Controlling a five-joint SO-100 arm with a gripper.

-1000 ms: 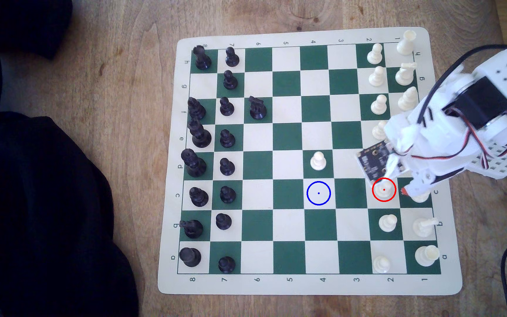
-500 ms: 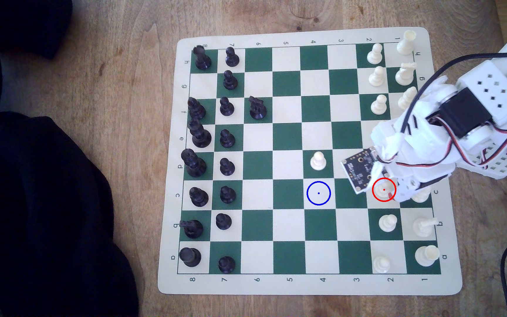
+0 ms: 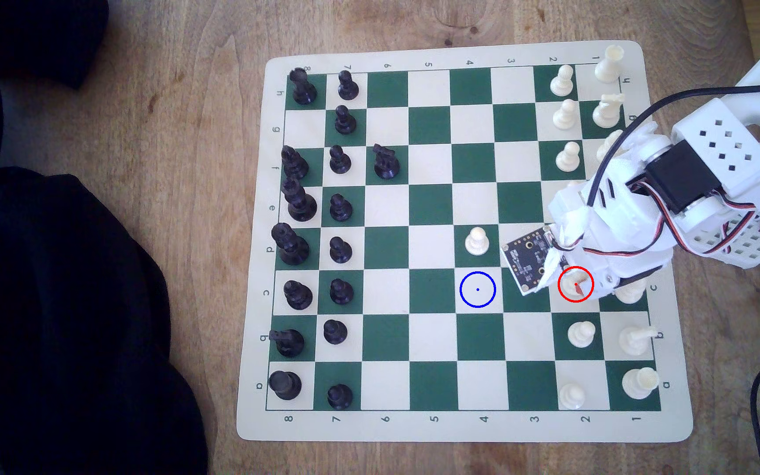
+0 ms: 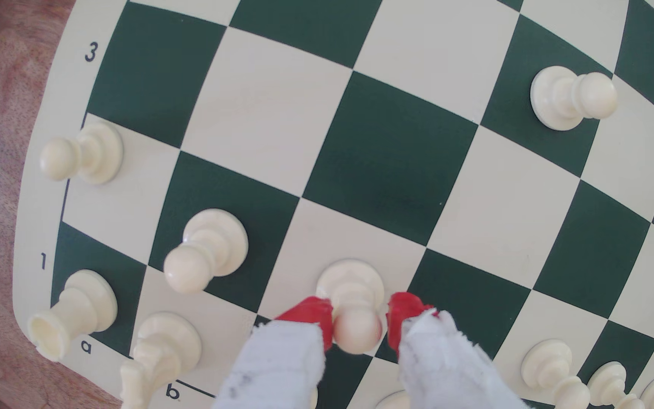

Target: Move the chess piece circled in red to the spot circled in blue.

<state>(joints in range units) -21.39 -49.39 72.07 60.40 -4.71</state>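
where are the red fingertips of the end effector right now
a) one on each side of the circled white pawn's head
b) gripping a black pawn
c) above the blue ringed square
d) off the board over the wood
a, in the wrist view the two red fingertips flank the ball head of the white pawn, which stands on its red-ringed square.

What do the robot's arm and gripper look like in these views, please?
The arm is white plastic with perforated panels, a black servo block, red, black and white cables, and a small black circuit board. The gripper has white cloth-wrapped fingers with red tips.
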